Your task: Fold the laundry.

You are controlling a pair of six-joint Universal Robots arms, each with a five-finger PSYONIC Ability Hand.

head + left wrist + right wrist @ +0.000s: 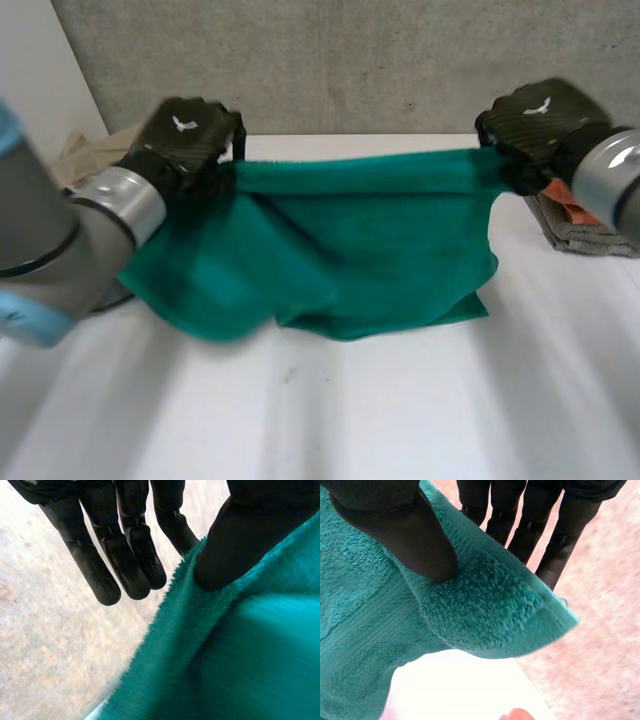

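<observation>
A white table (350, 400) stands against a grey, speckled wall (350, 60). Both arms are raised over it, with the green towel (350, 240) stretched between the hands. Its top edge runs from one hand to the other and its lower part hangs clear of the table below them. The left hand (190, 135) pinches one upper corner, thumb (235, 540) pressed onto the cloth against straight fingers (130, 555). The right hand (540, 120) clamps the other corner the same way, the towel's tip poking past its thumb (410, 535). A beige cloth (85, 150) lies beside the left hand. A folded grey pile (575, 225) sits under the right wrist.
</observation>
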